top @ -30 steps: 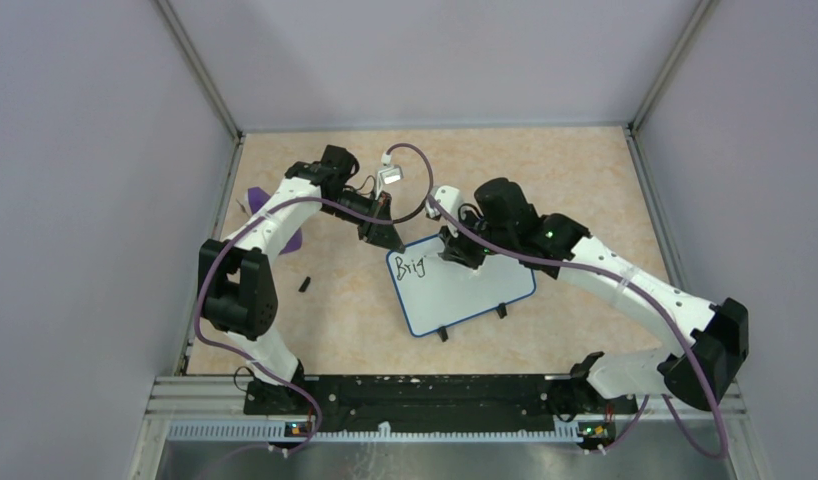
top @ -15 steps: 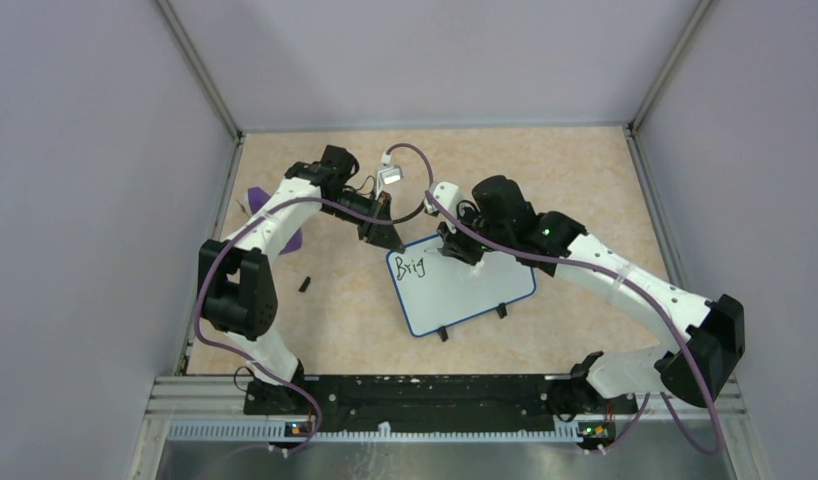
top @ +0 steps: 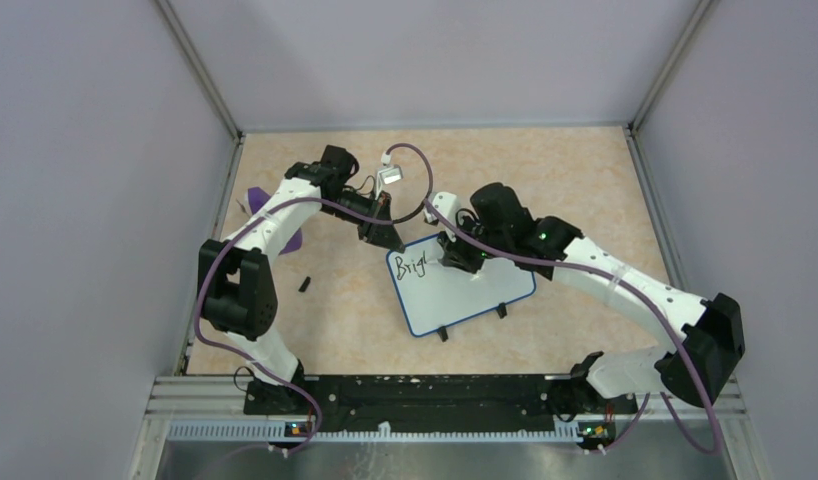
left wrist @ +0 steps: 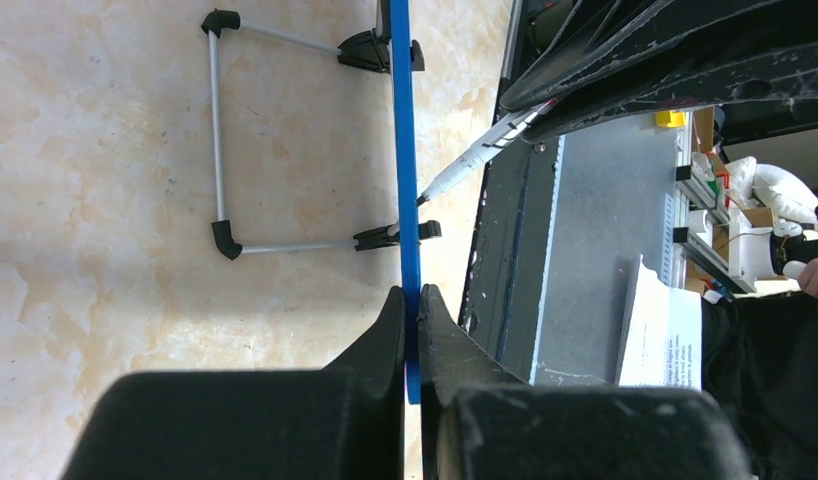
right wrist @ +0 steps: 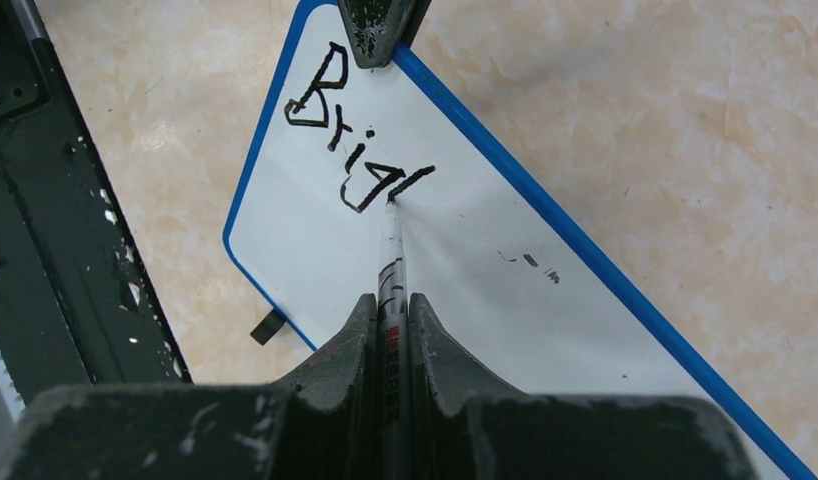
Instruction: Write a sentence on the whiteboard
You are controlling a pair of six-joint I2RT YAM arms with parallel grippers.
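A: Largest item?
B: Table (top: 565, 180), carrying the whiteboard (top: 470, 295), which is leaning on its feet near the middle.
A: Handling?
B: Probably light, thin, stiff and slick-faced, tipping easily. Holding it by the blue frame is looking safest.
A: Grippers?
B: Left gripper (left wrist: 412, 295) is clamping the frame edge beside the first letter. Right gripper (right wrist: 390, 300) is pinching a marker (right wrist: 390, 250), whose tip is touching the whiteboard.
A: Smallest?
B: Sentence (right wrist: 350, 140), showing "Brig" and a fresh stroke, with most of it waiting.
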